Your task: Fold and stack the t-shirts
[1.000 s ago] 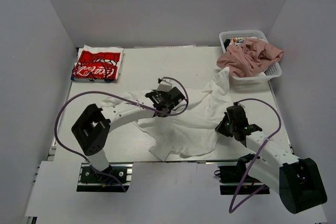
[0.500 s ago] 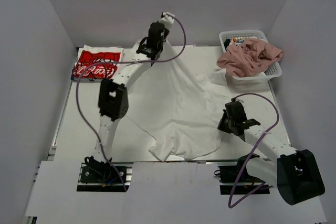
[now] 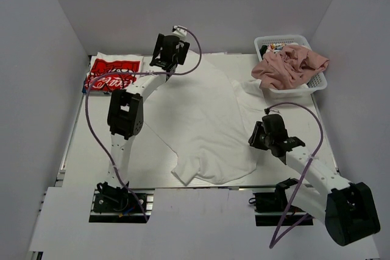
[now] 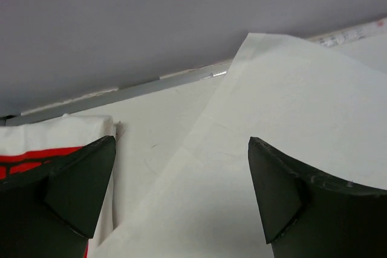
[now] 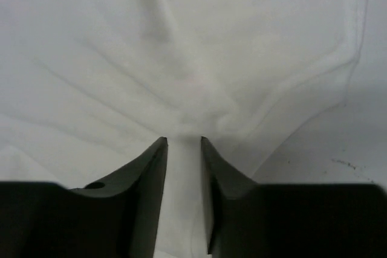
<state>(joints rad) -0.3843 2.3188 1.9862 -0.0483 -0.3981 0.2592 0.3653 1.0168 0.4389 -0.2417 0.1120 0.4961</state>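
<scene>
The large white t-shirt (image 3: 201, 120) lies spread over the middle of the table, and its far corner (image 4: 284, 83) reaches the back edge. My left gripper (image 3: 167, 50) hovers over that corner with its jaws wide open and empty (image 4: 181, 141). My right gripper (image 3: 259, 135) sits at the shirt's right edge. Its jaws stand a little apart (image 5: 182, 140), with puckered white cloth (image 5: 193, 83) gathered at the tips. The folded white t-shirt with red print (image 3: 113, 74) rests at the back left. The dusty-pink t-shirt (image 3: 289, 65) is heaped in the basket.
A white lattice basket (image 3: 317, 83) stands at the back right corner. The grey back wall (image 4: 181, 16) rises right behind the left gripper. The folded red-print shirt (image 4: 36, 143) lies just left of the left fingers.
The left arm swung from the table's middle to the far back, pulling the white shirt out flat, then opened and let the corner go. The right jaws have parted slightly.
</scene>
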